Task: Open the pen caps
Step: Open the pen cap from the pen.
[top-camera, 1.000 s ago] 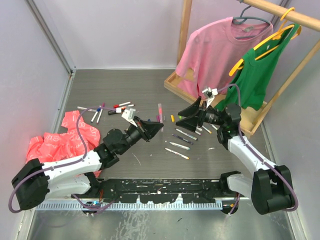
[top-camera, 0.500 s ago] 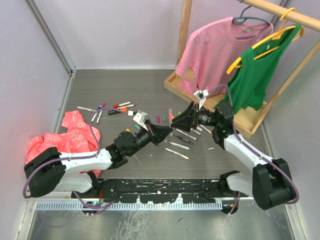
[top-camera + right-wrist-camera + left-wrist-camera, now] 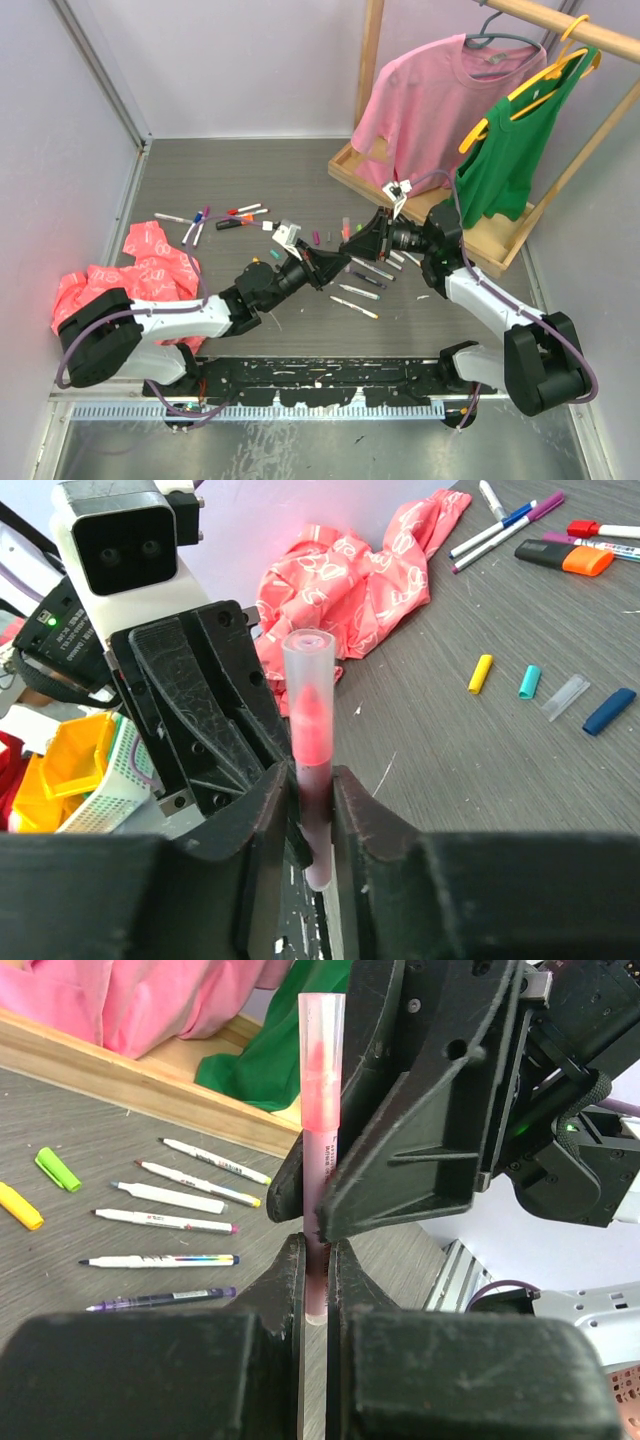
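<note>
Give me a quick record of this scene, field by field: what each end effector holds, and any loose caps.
left end effector: shut on the pink pen
right end effector: closed on the same pen, further along it
pen position: raised above the table
loose caps: yellow cap and teal cap lying on the table

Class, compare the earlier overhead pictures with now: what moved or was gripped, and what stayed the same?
The left gripper, shut on the pink pen throughout, shifted slightly nearer; the right gripper moved left to meet it and closed from wide open onto the same pen. The loose pens, caps, red cloth and shirts stayed put.
</note>
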### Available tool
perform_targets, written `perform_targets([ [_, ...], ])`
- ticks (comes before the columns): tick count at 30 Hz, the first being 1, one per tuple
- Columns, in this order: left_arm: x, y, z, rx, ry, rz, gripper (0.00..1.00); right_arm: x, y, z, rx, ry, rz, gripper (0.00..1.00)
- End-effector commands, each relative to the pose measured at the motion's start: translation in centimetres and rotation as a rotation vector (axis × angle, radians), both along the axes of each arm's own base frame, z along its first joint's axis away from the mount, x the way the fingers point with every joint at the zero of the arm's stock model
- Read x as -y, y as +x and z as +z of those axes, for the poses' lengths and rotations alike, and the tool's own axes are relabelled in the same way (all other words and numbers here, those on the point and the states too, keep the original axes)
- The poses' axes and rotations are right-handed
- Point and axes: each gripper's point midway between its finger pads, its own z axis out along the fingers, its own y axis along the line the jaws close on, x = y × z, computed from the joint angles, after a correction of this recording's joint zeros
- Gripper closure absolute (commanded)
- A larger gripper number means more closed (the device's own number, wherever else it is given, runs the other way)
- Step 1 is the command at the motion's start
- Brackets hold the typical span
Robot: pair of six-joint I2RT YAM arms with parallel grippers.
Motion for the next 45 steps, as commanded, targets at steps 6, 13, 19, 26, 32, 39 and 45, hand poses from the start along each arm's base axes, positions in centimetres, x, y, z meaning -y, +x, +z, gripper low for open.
perform_targets([
  [6, -0.1, 0.4, 4.0, 0.046, -0.12, 0.032, 0.98, -0.5, 0.1, 2.2, 0.13, 0.017, 0.024, 0.98],
  [13, -1.4, -1.5, 4.1, 0.092, -0.092, -0.039, 0.31, 0.3, 0.6, 2.8, 0.166, -0.022, 0.026, 0.99],
  [19, -3.5, -2.3, 5.5, 0.093, -0.084, -0.096, 0.06, 0.7, 0.1, 1.8, 0.226, -0.102, 0.122, 0.99],
  [26, -6.0, 0.6, 6.9, -0.071, -0.118, 0.043, 0.0, 1.2, 0.5, 0.8, 0.298, -0.177, 0.114, 0.99],
  [32, -6.6, 3.1, 7.4, -0.194, -0.064, 0.208, 0.05, 1.1, 1.0, 0.2, 0.296, -0.201, 0.104, 0.99],
  [39, -4.6, 4.4, 6.7, -0.249, 0.0, 0.306, 0.17, 1.0, 1.4, -0.4, 0.275, -0.217, 0.098, 0.99],
  [45, -2.2, 5.0, 6.4, -0.251, 0.019, 0.292, 0.28, 0.9, 1.5, -0.7, 0.258, -0.223, 0.103, 0.99],
])
